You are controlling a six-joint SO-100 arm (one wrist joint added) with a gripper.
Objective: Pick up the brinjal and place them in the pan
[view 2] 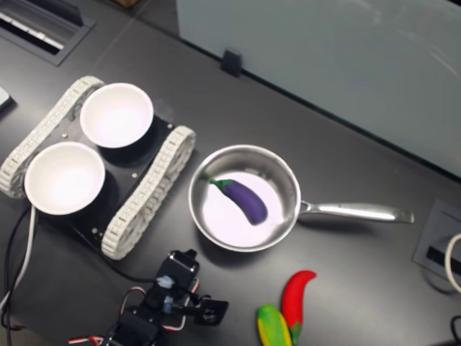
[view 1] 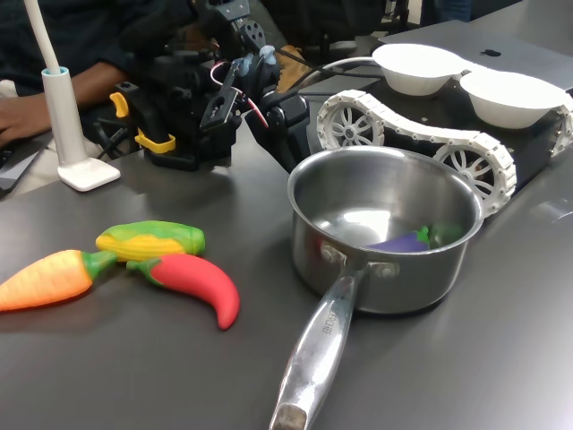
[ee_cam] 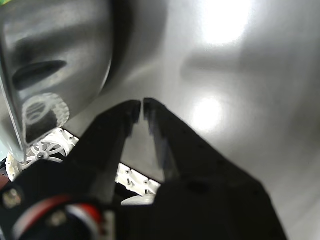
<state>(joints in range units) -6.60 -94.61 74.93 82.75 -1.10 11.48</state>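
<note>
Purple toy brinjal [view 2: 243,200] with its green cap is lying inside the shiny steel saucepan [view 2: 284,176], and my hand [ee_cam: 142,107] sits empty beside it, fingers nearly pressed together.

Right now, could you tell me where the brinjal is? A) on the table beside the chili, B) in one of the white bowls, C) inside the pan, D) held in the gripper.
C: in both exterior views the brinjal lies on the floor of the pan, while the gripper is nearly closed on nothing, outside the pan.
</note>
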